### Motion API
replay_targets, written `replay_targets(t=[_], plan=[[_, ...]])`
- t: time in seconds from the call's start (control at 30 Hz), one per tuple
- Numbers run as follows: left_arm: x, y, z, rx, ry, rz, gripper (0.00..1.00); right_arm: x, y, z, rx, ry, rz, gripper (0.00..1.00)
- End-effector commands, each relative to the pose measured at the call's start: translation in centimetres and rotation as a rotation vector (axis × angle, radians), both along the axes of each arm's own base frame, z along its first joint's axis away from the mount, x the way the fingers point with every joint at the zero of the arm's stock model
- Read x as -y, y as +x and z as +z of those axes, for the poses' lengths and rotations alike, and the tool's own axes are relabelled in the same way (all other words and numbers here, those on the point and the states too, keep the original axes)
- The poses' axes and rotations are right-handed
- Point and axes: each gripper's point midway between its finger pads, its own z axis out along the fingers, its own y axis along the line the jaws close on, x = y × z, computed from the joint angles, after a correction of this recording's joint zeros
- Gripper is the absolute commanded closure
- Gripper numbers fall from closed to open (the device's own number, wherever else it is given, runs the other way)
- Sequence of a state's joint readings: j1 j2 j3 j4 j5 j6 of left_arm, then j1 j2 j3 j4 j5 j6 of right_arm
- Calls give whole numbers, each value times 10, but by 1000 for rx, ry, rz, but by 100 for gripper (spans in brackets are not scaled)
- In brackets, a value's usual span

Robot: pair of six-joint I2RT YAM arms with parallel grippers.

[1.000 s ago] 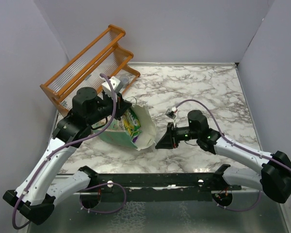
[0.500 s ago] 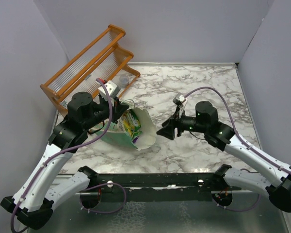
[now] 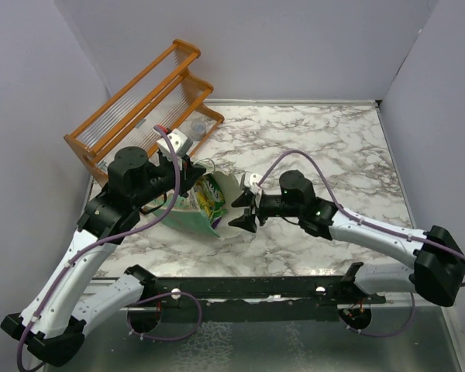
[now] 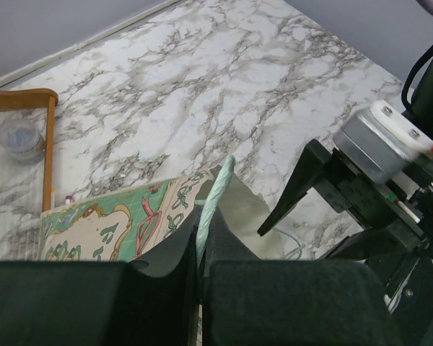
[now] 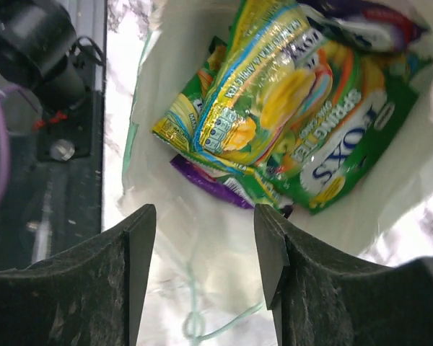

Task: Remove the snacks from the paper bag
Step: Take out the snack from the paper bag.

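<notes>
Left claw (image 4: 200, 241) pinches the cord handle of the paper bag (image 4: 108, 220), which lies tipped over on the marble tabletop (image 3: 333, 147) just beside an orange rack (image 3: 139, 101). The bag's mouth is turned toward the right claw (image 5: 204, 220), which sits at the opening with fingers spread. Inside lie the snacks (image 5: 274, 108), green, yellow-green and purple packets piled against the bag's far end, their exact number hard to make out.
</notes>
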State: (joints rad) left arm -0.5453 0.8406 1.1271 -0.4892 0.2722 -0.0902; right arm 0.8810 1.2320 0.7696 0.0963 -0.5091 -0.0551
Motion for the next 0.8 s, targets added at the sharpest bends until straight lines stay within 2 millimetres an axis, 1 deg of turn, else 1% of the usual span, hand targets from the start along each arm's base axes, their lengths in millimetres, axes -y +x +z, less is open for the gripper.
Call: replay_targets(t=[0.0,0.1,0.13,0.23,0.37,0.53,0.77], plan=[[-1,-4,29,90,-33,-15,100,-20,12,13,442,71,153,44],[-1,-5,26,82,-27,-17,100,-26,27,-4,511,-39,191,44],[-2,-6,26,82,-27,-17,100,-29,28,-10,527,-66,219,45],[-3,-7,28,89,-37,-11,100,-32,23,-25,620,-110,327,46],[-6,-8,30,98,-51,2,100,-37,27,-40,740,-187,344,47],[-2,-9,27,85,-58,-17,100,-42,34,-65,729,-266,373,49],[-1,-10,30,85,-55,-25,100,-42,55,-84,731,-356,318,49]])
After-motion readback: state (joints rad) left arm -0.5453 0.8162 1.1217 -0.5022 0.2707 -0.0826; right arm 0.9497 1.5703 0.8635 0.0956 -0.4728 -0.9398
